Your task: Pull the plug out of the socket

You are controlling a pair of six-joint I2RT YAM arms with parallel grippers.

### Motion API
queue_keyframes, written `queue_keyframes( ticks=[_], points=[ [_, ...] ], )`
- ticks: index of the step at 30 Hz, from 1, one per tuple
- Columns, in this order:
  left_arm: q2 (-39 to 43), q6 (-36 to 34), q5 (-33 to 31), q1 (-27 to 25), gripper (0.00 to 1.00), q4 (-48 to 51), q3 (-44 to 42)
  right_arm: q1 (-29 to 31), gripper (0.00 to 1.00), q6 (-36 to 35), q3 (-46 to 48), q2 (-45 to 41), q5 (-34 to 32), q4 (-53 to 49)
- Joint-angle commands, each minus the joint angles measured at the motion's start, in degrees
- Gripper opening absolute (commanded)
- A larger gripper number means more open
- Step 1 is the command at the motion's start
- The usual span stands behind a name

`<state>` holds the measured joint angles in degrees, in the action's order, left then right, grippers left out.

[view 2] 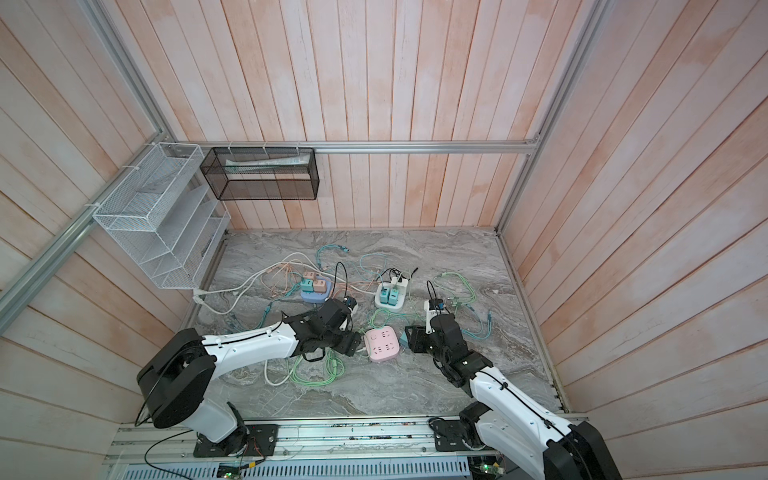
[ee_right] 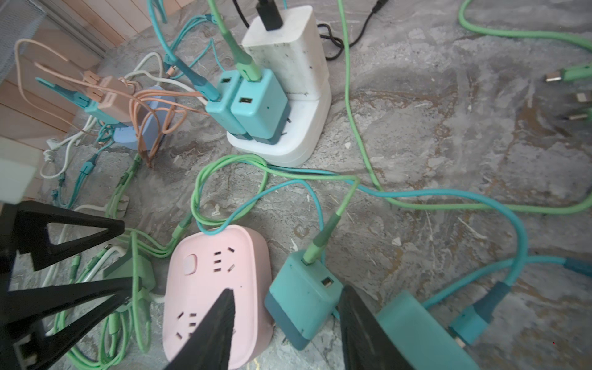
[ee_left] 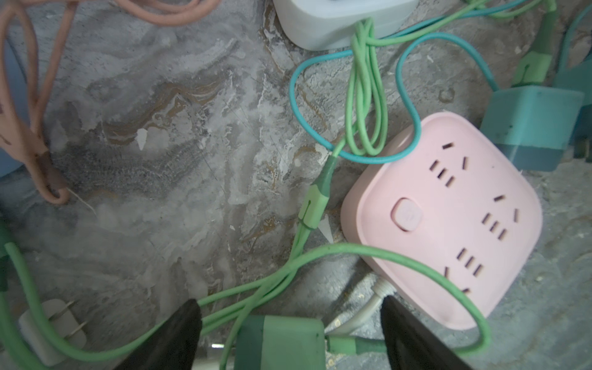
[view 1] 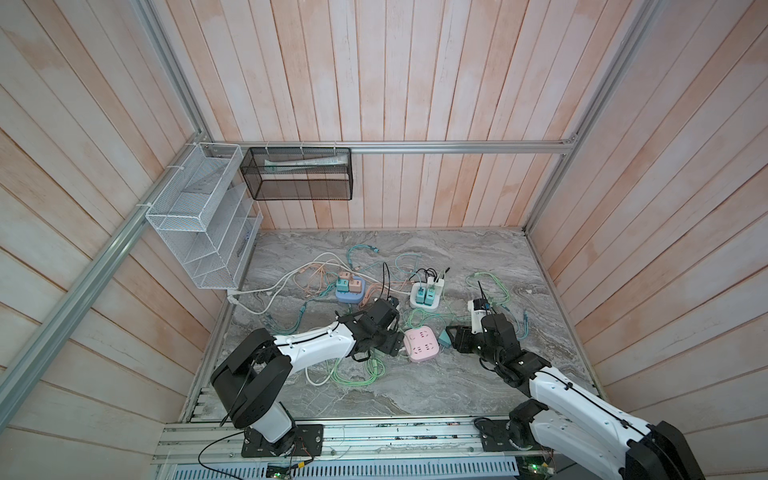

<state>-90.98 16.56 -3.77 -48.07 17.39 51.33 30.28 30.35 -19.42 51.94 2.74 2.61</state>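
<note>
The pink socket (view 1: 420, 343) (ee_right: 217, 288) lies flat on the marble table, and nothing is plugged into its slots. A teal plug (ee_right: 304, 304) (view 1: 444, 337) with a green cable lies tilted on the table against the socket's right side. My right gripper (ee_right: 288, 290) is open around this plug, with a gap showing beside it. My left gripper (ee_left: 290, 301) is open at the socket's left side (ee_left: 448, 217). A green plug (ee_left: 282, 342) lies on the table between its fingers, untouched.
A white socket (ee_right: 288, 141) holding two teal plugs and a white charger stands behind the pink one. A blue socket (view 1: 349, 293) with several plugs sits further left. Green, teal and peach cables sprawl around. Another teal block (ee_right: 416, 333) lies by my right finger.
</note>
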Motion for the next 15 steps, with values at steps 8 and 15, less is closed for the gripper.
queue_keyframes(
  ticks=[8,15],
  points=[
    [6.6,3.5,-3.5,2.5,1.0,-1.6,-1.3,7.6,0.54,-4.6,0.8,-0.1,-3.9,9.3],
    [13.2,5.6,-5.0,7.6,1.0,-2.7,-5.1,11.1,0.62,-9.0,0.1,1.4,-5.1,14.1]
  ],
)
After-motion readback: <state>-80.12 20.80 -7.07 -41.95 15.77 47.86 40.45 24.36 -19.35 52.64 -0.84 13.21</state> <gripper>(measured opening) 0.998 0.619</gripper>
